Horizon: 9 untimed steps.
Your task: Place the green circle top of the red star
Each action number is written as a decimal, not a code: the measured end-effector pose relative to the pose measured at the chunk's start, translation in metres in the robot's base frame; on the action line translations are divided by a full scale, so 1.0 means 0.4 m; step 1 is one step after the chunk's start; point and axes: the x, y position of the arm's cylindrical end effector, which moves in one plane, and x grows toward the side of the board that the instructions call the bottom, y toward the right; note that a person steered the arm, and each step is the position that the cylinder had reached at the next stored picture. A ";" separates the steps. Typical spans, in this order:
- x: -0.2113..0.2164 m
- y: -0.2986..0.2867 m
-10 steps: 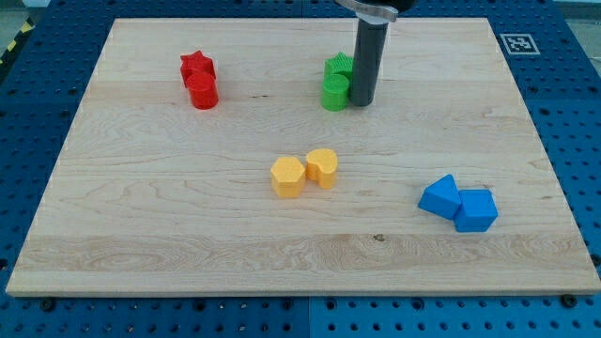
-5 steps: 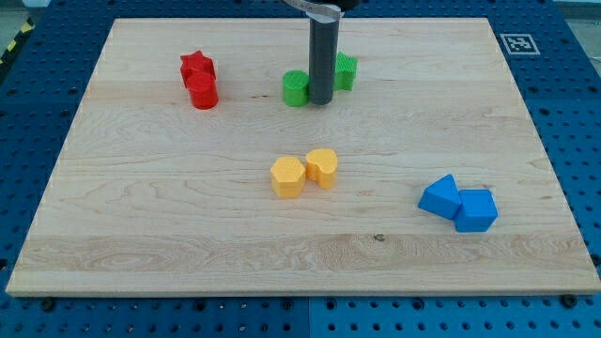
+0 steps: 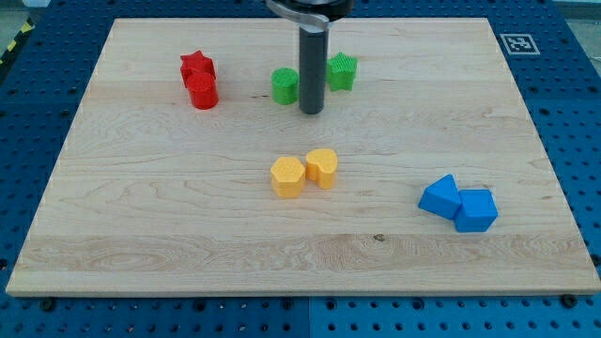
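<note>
The green circle (image 3: 285, 85) lies on the wooden board (image 3: 141, 216) near the view's top, left of centre. My tip (image 3: 311, 110) rests on the board just right of and below the green circle, close to it or touching it. The red star (image 3: 195, 66) sits at the view's upper left, touching a red cylinder-like block (image 3: 202, 91) just below it. The green circle is well to the right of the red star. A second green block (image 3: 342, 71), ridged in shape, lies to the right of the rod.
Two yellow blocks (image 3: 287, 176) (image 3: 322, 167) sit side by side near the board's middle. Two blue blocks (image 3: 440, 196) (image 3: 475, 210) touch each other at the view's lower right. A fiducial marker (image 3: 518, 43) is at the top right corner.
My tip has moved left and then slightly down. It pushed the green circle leftward, away from the other green block, which stayed near its place.
</note>
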 end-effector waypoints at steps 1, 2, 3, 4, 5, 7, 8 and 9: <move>-0.074 -0.065; -0.114 -0.065; -0.114 -0.065; -0.114 -0.039; -0.114 -0.009; -0.194 -0.008; -0.194 -0.020; -0.204 -0.085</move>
